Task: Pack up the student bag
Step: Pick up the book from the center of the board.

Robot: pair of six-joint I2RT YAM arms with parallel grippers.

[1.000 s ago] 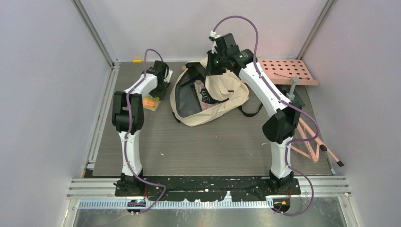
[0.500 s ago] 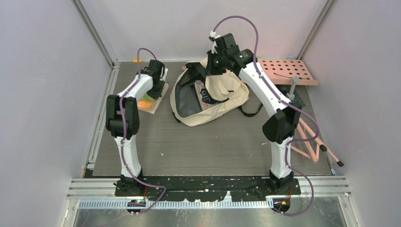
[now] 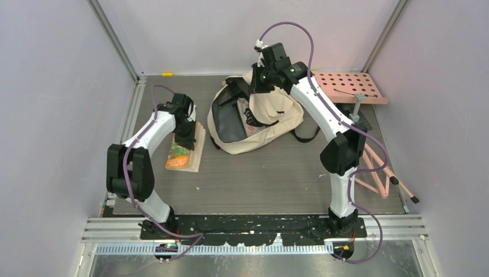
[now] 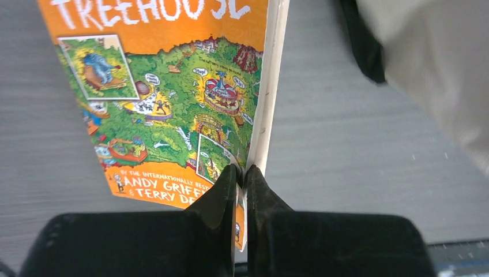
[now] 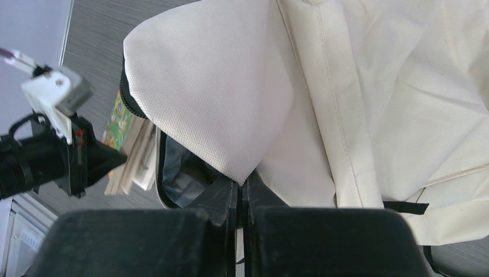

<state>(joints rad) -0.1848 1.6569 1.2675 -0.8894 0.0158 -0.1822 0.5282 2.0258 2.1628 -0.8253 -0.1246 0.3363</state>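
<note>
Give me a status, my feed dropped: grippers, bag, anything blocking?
Left gripper shut on book edge. Right gripper shut on bag flap, mouth held open. Nothing seen between book and bag.

Top external: high, behind the arm bases, looking down and forward over the whole table (image 3: 259, 173), far off. Left wrist: very close, sighting along the left gripper (image 4: 241, 173) onto the Treehouse book (image 4: 167, 104), with a student bag (image 4: 438, 69) corner at upper right. Right wrist: close, along the right gripper (image 5: 241, 187) onto the bag's fabric. At its left, blurred, is probably the left arm (image 5: 40, 161) with the book. All three views share book and bag.
</note>
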